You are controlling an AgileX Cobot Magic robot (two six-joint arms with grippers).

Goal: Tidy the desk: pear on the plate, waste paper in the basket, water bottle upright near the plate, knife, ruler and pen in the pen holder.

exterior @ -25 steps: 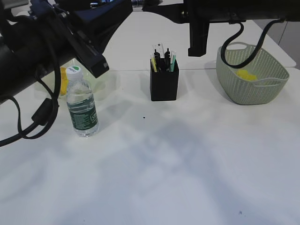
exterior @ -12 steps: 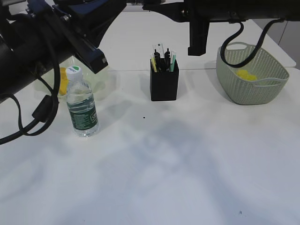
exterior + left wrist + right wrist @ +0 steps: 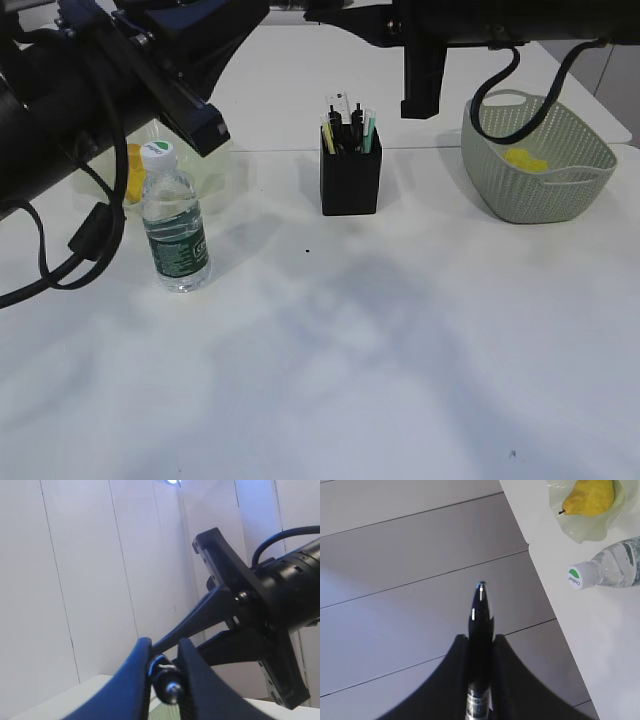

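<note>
A pen (image 3: 479, 645) is clamped in the right gripper (image 3: 479, 655), raised above the worktop (image 3: 380, 330). The left gripper (image 3: 161, 680) is seen nearly closed, empty. The pen is best turned vertical over the pen holder (image 3: 350, 180), near the far edge's middle, then released.

White table (image 3: 400, 350); upright water bottle (image 3: 175, 222); plate (image 3: 215, 170); pen holder (image 3: 351, 170); basket (image 3: 540, 180)

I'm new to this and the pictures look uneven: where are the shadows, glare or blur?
Exterior view: soft grey arm shadows cross the white table; the near left arm is dark. Left wrist view: a bright lamp glares at the top, and the close gripper is blurred. Right wrist view: the pear looks sharp and evenly lit.
</note>
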